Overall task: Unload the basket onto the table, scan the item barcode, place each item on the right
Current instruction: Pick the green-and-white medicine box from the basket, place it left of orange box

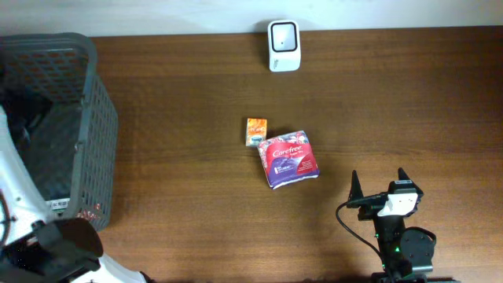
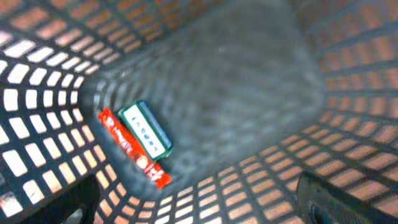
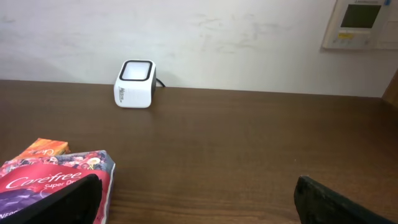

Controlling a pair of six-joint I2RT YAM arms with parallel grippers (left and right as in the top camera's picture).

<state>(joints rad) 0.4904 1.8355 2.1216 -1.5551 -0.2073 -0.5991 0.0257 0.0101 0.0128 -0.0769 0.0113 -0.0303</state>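
A red stick packet and a green and white box (image 2: 140,140) lie on the floor of the grey mesh basket (image 2: 348,93). My left gripper (image 2: 199,214) hangs open above them inside the basket, with nothing between its fingers (image 2: 348,200). On the table, a small orange box (image 1: 256,130) touches a purple Carefree pack (image 1: 289,159). The white barcode scanner (image 1: 283,45) stands at the table's far edge. My right gripper (image 1: 378,179) stands open to the right of the Carefree pack (image 3: 53,177), empty, facing the scanner (image 3: 135,84).
The basket (image 1: 93,118) fills the table's left end, and the white left arm (image 1: 12,185) reaches into it. A wall runs behind the scanner. Bare brown wood lies between the packs and the scanner.
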